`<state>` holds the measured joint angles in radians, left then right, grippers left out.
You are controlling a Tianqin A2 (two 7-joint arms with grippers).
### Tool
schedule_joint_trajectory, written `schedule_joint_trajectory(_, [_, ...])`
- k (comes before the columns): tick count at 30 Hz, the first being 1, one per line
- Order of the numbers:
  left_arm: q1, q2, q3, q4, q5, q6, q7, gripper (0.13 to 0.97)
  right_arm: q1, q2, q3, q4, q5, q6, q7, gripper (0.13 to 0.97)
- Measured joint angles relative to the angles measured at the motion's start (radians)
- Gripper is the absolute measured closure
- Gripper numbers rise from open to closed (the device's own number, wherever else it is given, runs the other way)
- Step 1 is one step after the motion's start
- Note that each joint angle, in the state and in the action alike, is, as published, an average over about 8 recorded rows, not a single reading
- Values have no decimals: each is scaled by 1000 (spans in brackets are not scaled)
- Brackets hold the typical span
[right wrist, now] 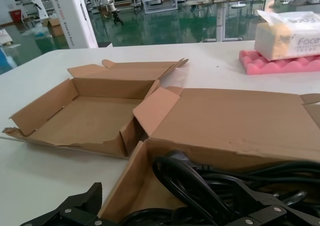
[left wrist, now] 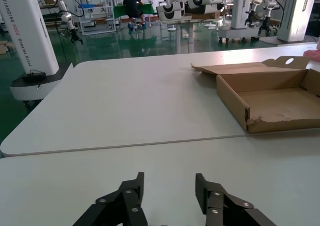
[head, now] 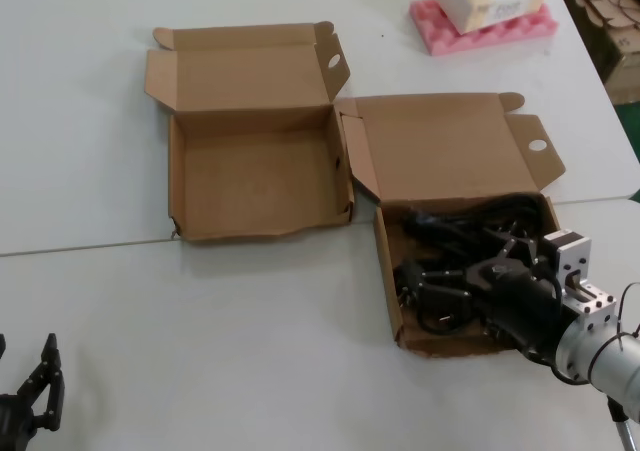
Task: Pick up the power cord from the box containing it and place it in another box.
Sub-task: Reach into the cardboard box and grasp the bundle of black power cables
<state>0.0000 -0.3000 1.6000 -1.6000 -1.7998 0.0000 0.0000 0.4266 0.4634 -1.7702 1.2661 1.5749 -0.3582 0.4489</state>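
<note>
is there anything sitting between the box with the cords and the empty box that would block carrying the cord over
Nothing visible lies between them. The full box and the empty box sit side by side; only their cardboard walls and flaps stand between.

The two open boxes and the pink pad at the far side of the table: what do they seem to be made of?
Both the empty box and the box with the cords look like brown corrugated cardboard, matte, with torn, ragged front rims. The pink pad seems to be soft foam: its surface is ridged like an egg crate. The right gripper is above the cord box.
</note>
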Motion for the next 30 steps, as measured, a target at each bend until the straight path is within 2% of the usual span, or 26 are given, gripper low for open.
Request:
schedule_joint_trajectory(3, [0, 0, 0, 0, 0, 0, 0, 647, 10, 5, -10, -7, -4, 12, 0, 167])
schedule_joint_trajectory(4, [0, 0, 0, 0, 0, 0, 0, 647, 11, 7, -13, -7, -5, 14, 0, 177])
schedule_joint_trajectory(12, [0, 0, 0, 0, 0, 0, 0, 809, 12, 24, -31, 5, -6, 29, 0, 266])
schedule_joint_trajectory(19, [0, 0, 0, 0, 0, 0, 0, 881, 12, 29, -39, 9, -5, 36, 0, 377])
schedule_joint_trajectory(27, [0, 0, 0, 0, 0, 0, 0, 912, 32, 46, -69, -9, -9, 54, 0, 587])
schedule_joint_trajectory(30, [0, 0, 0, 0, 0, 0, 0, 923, 41, 58, -91, -17, -12, 70, 0, 587])
